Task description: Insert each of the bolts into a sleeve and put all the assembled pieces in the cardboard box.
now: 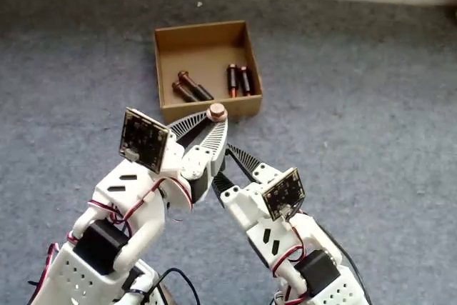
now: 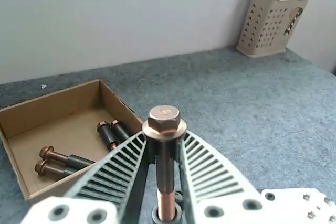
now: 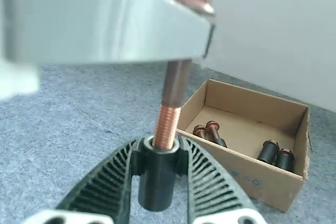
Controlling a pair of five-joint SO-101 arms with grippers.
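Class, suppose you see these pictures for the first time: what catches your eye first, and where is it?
A copper-coloured bolt stands upright, clamped in the left gripper, just on the arms' side of the cardboard box. Its threaded tip sits in the mouth of a black sleeve, which the right gripper holds below it. Inside the box lie four assembled pieces, in two pairs.

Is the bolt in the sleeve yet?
Partly in: the copper-coloured hex bolt has its threaded tip inside the black cylindrical sleeve in the right hand; most shank shows above.
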